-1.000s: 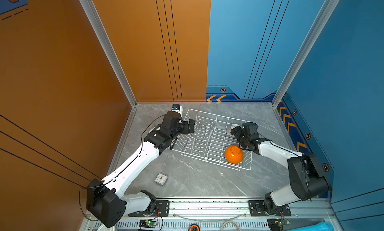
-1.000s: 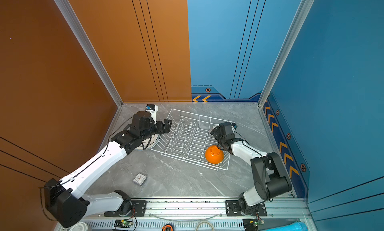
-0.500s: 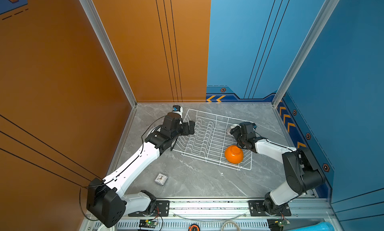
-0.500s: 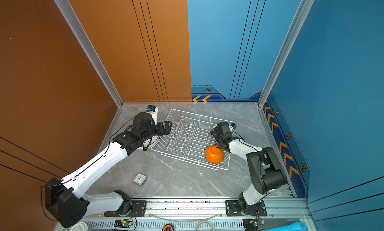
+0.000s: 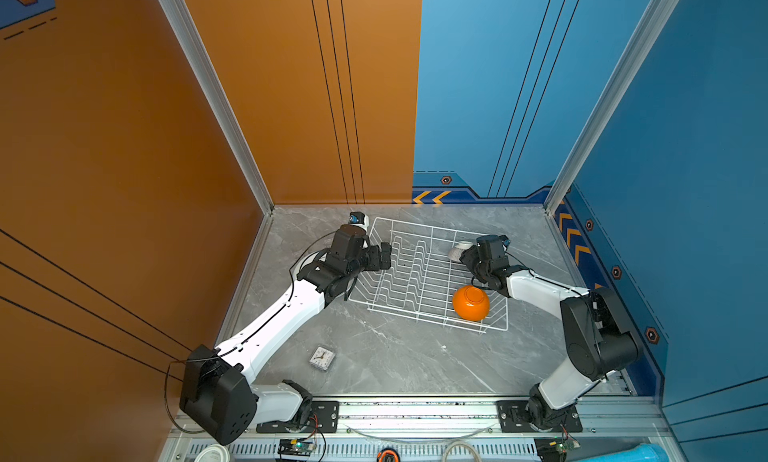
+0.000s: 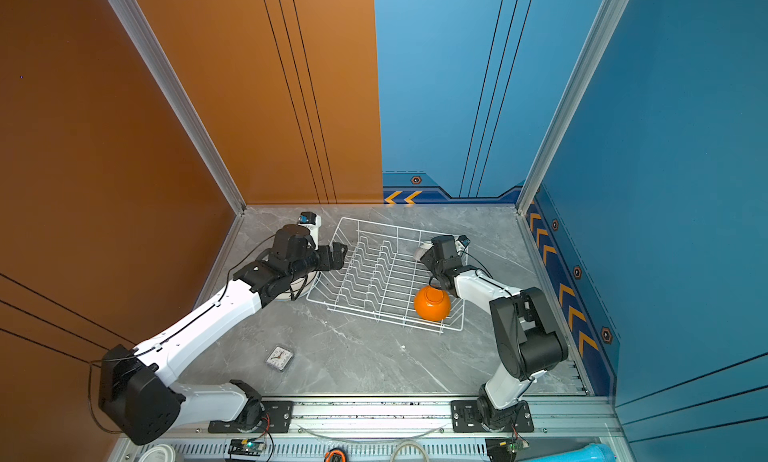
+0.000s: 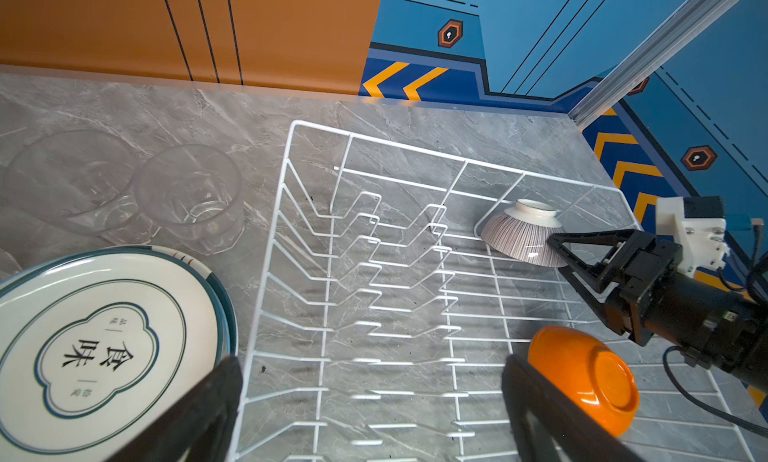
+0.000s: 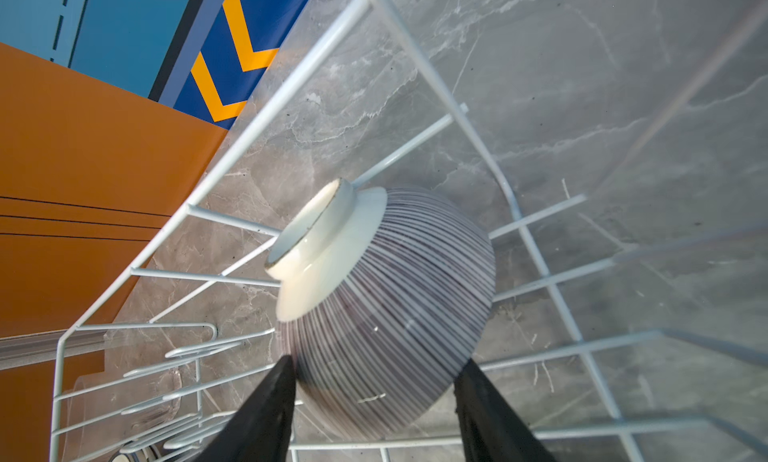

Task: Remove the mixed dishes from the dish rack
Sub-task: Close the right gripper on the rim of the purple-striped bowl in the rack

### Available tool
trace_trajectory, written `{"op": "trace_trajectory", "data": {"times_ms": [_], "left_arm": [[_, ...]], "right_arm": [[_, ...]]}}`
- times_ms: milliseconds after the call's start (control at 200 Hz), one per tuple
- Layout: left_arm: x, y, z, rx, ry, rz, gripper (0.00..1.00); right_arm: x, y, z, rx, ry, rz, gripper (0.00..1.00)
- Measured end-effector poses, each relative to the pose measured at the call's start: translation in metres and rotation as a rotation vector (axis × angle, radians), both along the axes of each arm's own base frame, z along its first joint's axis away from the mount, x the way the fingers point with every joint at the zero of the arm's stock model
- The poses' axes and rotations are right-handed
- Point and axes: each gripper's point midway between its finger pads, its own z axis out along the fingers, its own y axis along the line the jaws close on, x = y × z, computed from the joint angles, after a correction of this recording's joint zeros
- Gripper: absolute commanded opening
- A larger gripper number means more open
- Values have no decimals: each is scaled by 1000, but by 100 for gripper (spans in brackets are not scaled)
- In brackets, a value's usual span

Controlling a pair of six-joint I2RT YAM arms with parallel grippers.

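Ribbed bowl [image 8: 386,306], wire rack [image 5: 409,271] | right end effector [image 8: 374,363] straddling, grip unclear | left end effector [image 7: 370,360] agape, empty

On my screens the dish rack [image 5: 415,273] is plain white wire on a grey marble bench [image 5: 395,356] veined in white. The orange bowl [image 7: 582,377] is glossy and unpatterned. The striped bowl [image 8: 386,314] has fine dark purple lines over white and a cream foot. The top plate [image 7: 104,347] is cream and teal-rimmed, with black characters inside a teal lobed outline. I see clear tumblers [image 7: 191,194] and a white-faced clock [image 5: 322,358].
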Motion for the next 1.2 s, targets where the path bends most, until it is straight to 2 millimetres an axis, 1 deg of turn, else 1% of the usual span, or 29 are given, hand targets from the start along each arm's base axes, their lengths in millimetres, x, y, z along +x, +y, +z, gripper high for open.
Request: {"op": "trace_trajectory", "data": {"times_ms": [235,460,551,801,886,991,1201], "left_arm": [[2,-3,-11,11,27,-6,98],[3,-3,-12,13,30,-6,98],[3,-3,-12,13,30,-6,98],[3,-2,-13,15,33,-5,98],[3,-2,-14,15,34,-5,98],[3,-2,-14,15,34,-5,98],[2,-4,-14,11,36,-12,98]], "right_arm": [[5,7,13,-109,-28,46,59],[14,4,25,-158,-62,42,59],[17,3,27,-161,-66,36,59],[24,1,26,-176,-57,28,61],[26,-2,25,-172,-54,19,64],[28,-7,20,-153,-40,7,66],[35,-9,7,-71,-22,-11,65]]}}
